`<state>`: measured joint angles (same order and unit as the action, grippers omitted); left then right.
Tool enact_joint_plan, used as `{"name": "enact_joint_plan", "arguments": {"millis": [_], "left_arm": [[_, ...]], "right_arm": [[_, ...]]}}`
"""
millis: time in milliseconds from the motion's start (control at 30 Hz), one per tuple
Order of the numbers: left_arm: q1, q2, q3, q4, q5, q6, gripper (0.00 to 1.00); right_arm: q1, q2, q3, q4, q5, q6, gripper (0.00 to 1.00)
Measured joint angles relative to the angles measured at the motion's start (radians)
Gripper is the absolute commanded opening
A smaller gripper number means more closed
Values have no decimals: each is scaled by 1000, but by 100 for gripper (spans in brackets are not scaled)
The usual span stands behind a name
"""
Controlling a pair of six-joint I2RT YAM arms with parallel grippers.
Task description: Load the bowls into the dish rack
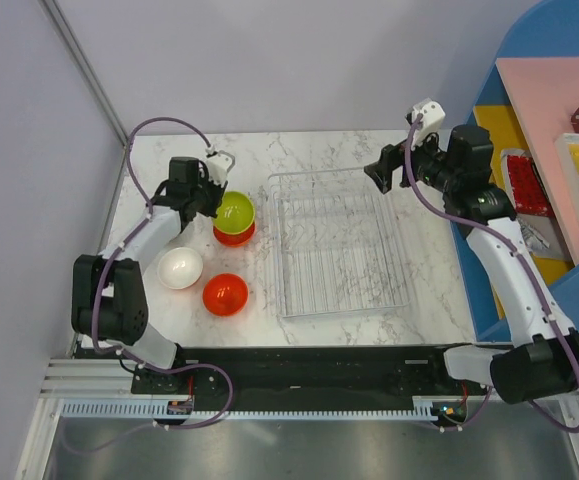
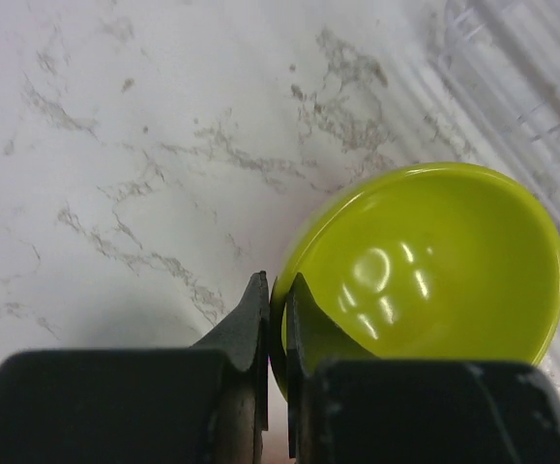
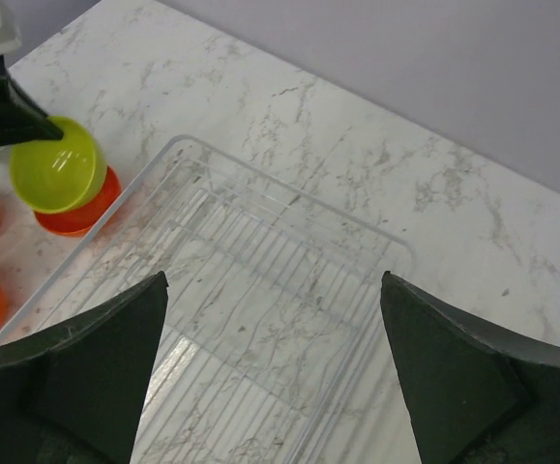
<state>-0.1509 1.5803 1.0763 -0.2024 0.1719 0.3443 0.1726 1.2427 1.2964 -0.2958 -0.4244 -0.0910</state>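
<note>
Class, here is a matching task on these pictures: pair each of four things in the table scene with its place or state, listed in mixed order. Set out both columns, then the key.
Column one:
1. lime-green bowl
2. white bowl
3. dish rack
4. right tool

Column two:
A. spread wide, gripping nothing
B. see-through, with nothing loaded
C. rim pinched by the left tool
D. upright on the table, next to the red-orange bowl

Pairs: 1-C, 2-D, 3-B, 4-A

Narrow gap between lime-green bowl point(image 1: 235, 211) and dish rack point(image 1: 275, 245) wall
</note>
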Motion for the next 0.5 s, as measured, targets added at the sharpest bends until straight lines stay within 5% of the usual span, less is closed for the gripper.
{"name": "enact_joint_plan", "arguments": {"millis": [267, 500], "left_arm": [[-2, -122, 96, -35, 224, 1, 2], [-40, -152, 96, -41, 481, -6, 2]], "right_arm": [[0, 155, 19, 14, -338, 223, 98], [19, 272, -108, 528, -590, 745, 98]]}}
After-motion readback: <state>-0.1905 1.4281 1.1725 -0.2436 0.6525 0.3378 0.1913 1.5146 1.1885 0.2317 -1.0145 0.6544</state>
